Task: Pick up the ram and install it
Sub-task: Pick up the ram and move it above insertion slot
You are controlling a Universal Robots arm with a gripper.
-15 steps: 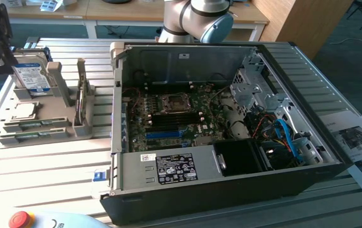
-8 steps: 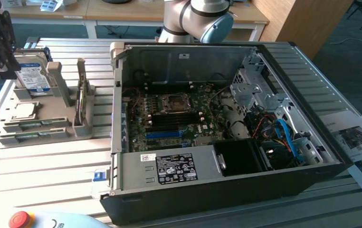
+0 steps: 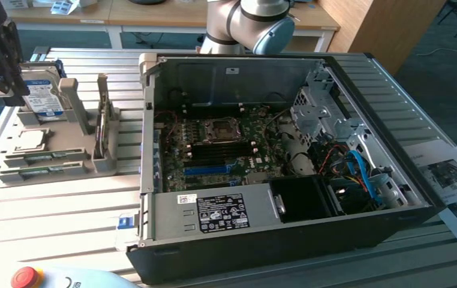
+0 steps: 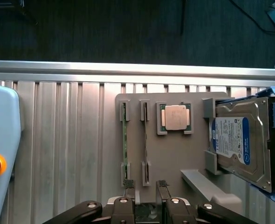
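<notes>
**A:** Exterior view first. An open computer case (image 3: 292, 240) is seen on the slatted metal counter (image 3: 60, 222), with the motherboard (image 3: 249, 141) exposed inside it.

**B:** Toward the exterior view's left, a grey fixture (image 3: 72, 144) is set just beside the case. A hard drive (image 3: 41, 96) is stood upright at its far end. A processor chip (image 3: 30, 139) is laid flat nearer the camera.

**A:** The ram (image 3: 46, 157) is held on edge in the cradle next to that chip. A second stick (image 3: 41, 174) is parked just beside it, on the side away from the chip. Both are seated in the fixture, well apart from the motherboard.

**B:** The tool (image 3: 8, 90) is seen as a dark shape raised over the fixture's side of the counter. A pendant (image 3: 53, 279) with a red button is laid at the counter's near edge.

**A:** Over to the wrist view. The tool (image 4: 145, 186) is shown with its two fingertips (image 4: 128, 183) a short way apart. Nothing is gripped between them.

**B:** The ram (image 4: 145, 140) is lined up with the gap between the pads and runs straight away from it along the fixture (image 4: 175, 158). The second stick (image 4: 125, 140) is in line with one pad instead.

**A:** The processor chip (image 4: 175, 116) is framed in its pocket just beside the ram. The hard drive (image 4: 235, 140) is propped beyond it, blue label up. The pendant (image 4: 0, 154) is seen at the left edge of the view.
</notes>
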